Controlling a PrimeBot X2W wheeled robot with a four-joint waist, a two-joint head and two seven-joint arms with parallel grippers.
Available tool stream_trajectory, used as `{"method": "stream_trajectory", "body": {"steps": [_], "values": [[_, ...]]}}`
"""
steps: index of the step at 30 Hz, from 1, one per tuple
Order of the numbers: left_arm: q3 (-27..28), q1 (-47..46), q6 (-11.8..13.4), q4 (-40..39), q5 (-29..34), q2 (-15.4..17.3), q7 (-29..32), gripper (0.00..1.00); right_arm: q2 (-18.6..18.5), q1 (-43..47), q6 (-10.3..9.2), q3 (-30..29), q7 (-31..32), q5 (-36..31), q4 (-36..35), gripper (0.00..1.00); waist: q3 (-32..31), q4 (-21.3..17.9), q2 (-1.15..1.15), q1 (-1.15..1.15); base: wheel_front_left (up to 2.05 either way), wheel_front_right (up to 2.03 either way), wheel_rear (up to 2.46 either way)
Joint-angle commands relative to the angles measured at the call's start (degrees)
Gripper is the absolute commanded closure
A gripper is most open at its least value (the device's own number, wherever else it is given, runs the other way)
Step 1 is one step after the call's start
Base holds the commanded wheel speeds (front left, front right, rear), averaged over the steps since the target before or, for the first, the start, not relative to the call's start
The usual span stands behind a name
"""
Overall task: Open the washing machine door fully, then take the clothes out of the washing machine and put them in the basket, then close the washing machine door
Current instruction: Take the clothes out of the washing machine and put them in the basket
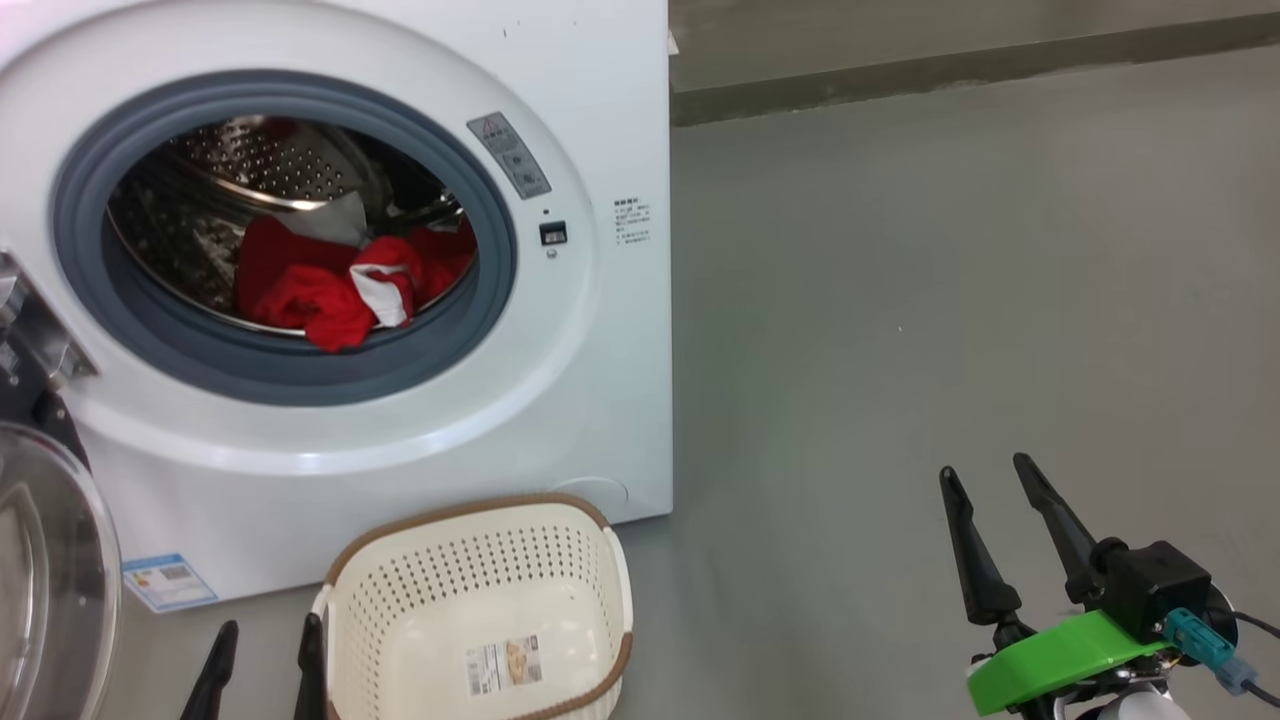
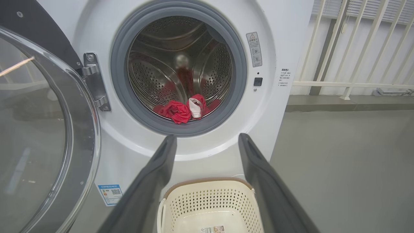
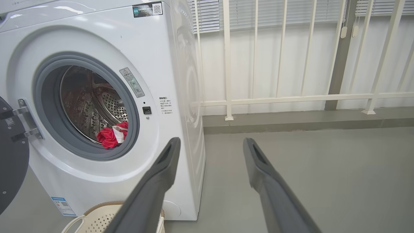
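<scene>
The white washing machine [image 1: 560, 380] stands with its door [image 1: 50, 590] swung wide to the left, glass bowl facing out [image 2: 35, 136]. Red clothes with a white piece [image 1: 345, 285] lie at the drum's front lip [image 2: 184, 110] [image 3: 113, 136]. The cream basket [image 1: 480, 560] sits on the floor before the machine, with nothing in it but a sticker. My left gripper [image 1: 265, 655] is open at the bottom edge, just left of the basket, well below the drum. My right gripper [image 1: 990, 475] is open over bare floor, far right of the machine.
Grey floor [image 1: 950, 300] spreads to the right of the machine. A low kerb [image 1: 900, 75] and white railing [image 3: 291, 97] run along the back. The door hinge bracket [image 2: 93, 81] juts out at the drum's left.
</scene>
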Motion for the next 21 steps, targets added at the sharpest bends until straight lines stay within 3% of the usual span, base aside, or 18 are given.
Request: {"method": "stream_trajectory", "body": {"steps": [1, 11, 21], "values": [[2.4, -2.7, 0.5, -1.3, 0.1, 0.3, -0.7, 0.0, -0.1, -1.3, 0.39, 1.7, -0.4, 0.1, -1.2, 0.0, -0.1, 0.0, 0.0, 0.0, 1.67, -1.67, 0.0], [2.6, -2.8, -0.5, -1.6, -0.6, 0.2, -0.7, 0.0, -0.1, -1.3, 0.39, 1.9, -0.4, 0.2, -1.0, 0.0, 0.1, -0.1, 0.0, 0.0, 1.74, -1.74, 0.0], [2.8, -3.1, -0.2, -0.8, 0.2, 0.1, -0.7, 0.0, -0.1, -1.4, 0.39, 2.0, -0.4, 0.4, -0.9, 0.0, 0.1, -0.2, 0.0, 0.0, 0.52, -0.52, 0.0]]}}
